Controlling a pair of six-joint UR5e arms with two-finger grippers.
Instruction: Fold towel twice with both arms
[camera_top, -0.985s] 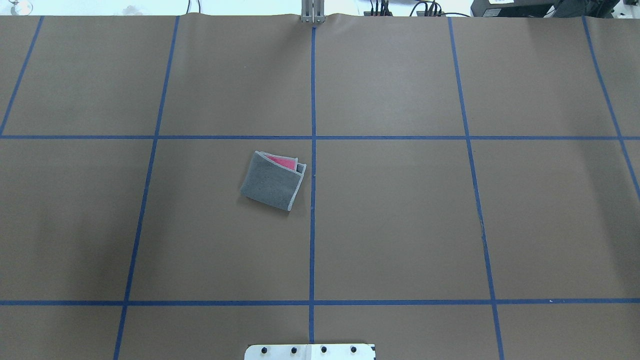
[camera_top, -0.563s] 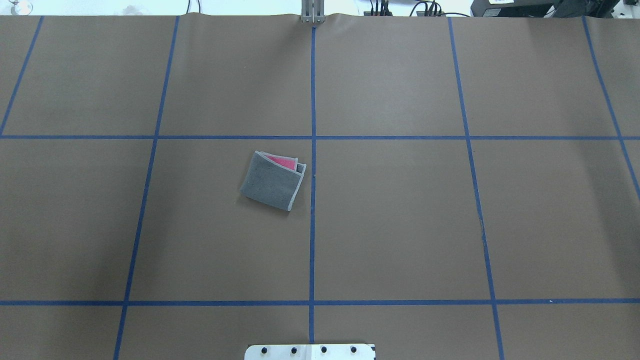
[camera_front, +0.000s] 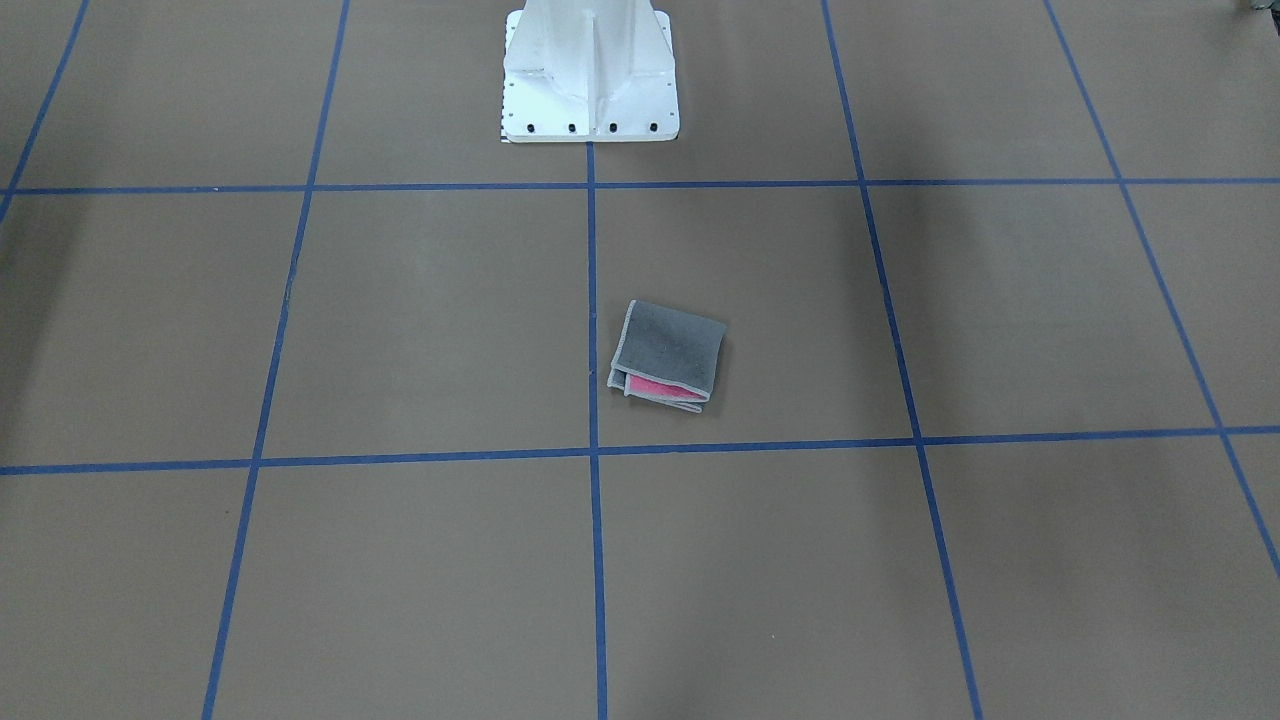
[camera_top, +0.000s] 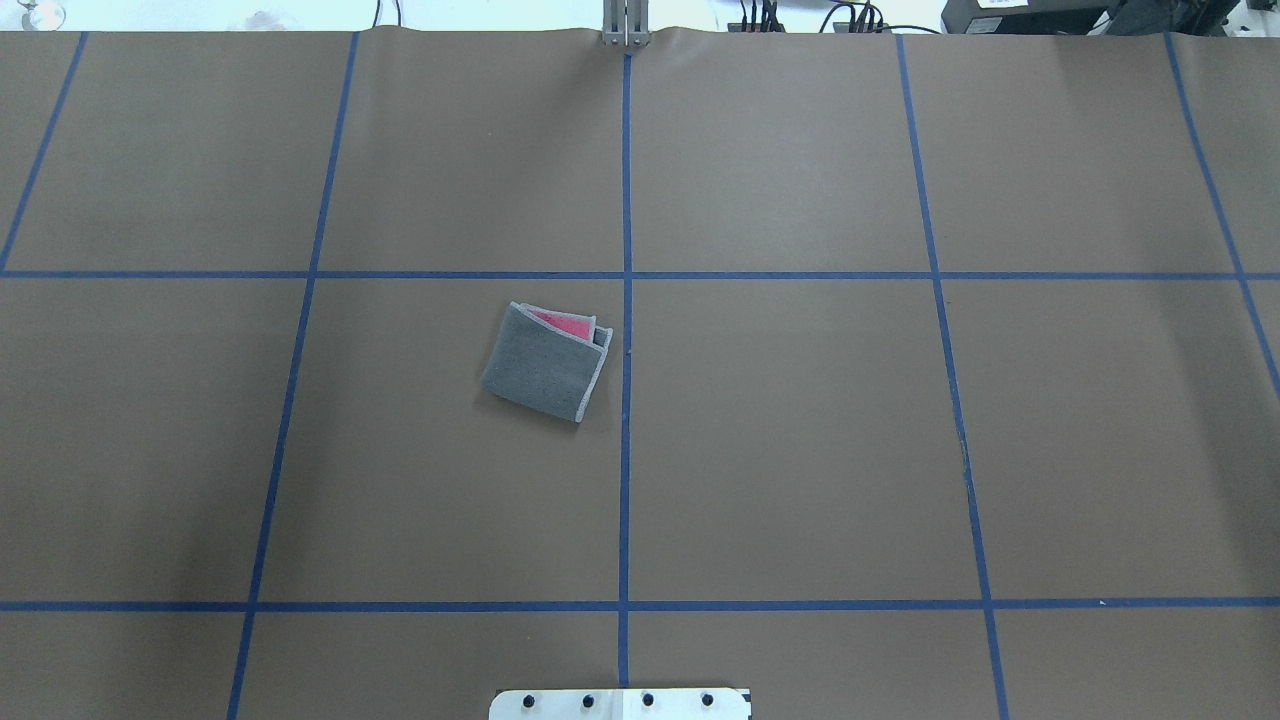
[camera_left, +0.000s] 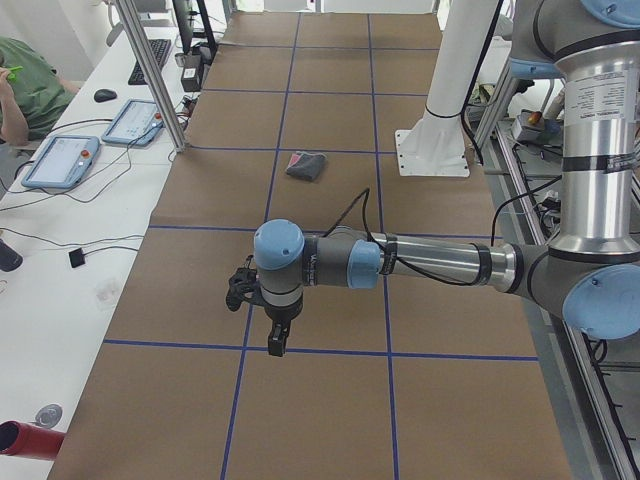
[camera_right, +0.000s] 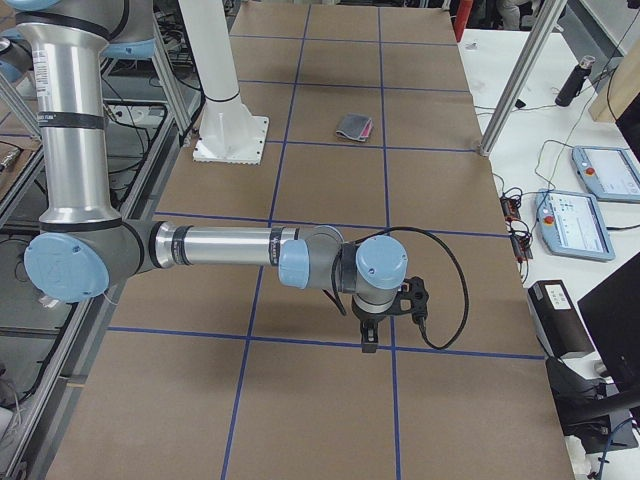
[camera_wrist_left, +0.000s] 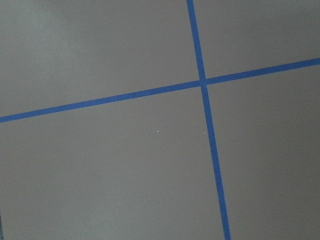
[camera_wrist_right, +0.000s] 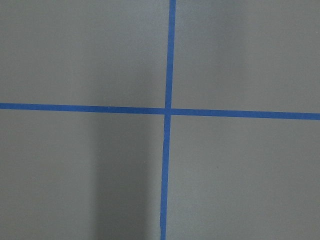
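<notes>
Towel (camera_top: 547, 362) lies on the table (camera_top: 800, 450) out in front of the white pedestal base (camera_front: 590, 75), just to the robot's left of the centre tape line (camera_top: 626, 200) that runs out from the pedestal, close to it but not on it. It reads as a quarter-size packet: grey face up, a pink strip and offset light hems showing along the edge away from the pedestal. My take is both folds are in, alignment a bit sloppy. Handling guess: light, limp terry, no stiffness, grippy nap, nothing fragile. Pinching only the top layer would peel the packet open, so for any re-squaring take the two corners of that far open edge, through all layers at the stitched border, one per arm. Left arm (camera_left: 420, 262) and right arm (camera_right: 220, 247) sit well out from the pedestal toward opposite table ends, well apart from the towel. Left pincer (camera_left: 276, 340) and right pincer (camera_right: 368, 338) point down over tape crossings, and both wrist views show only paper and tape. Cannot tell how wide either pincer is. Nothing stands between arms and towel. Teach pendants (camera_right: 575, 222) and a frame post (camera_left: 150, 70) are off on the side bench, farther from the pedestal than the towel.
</notes>
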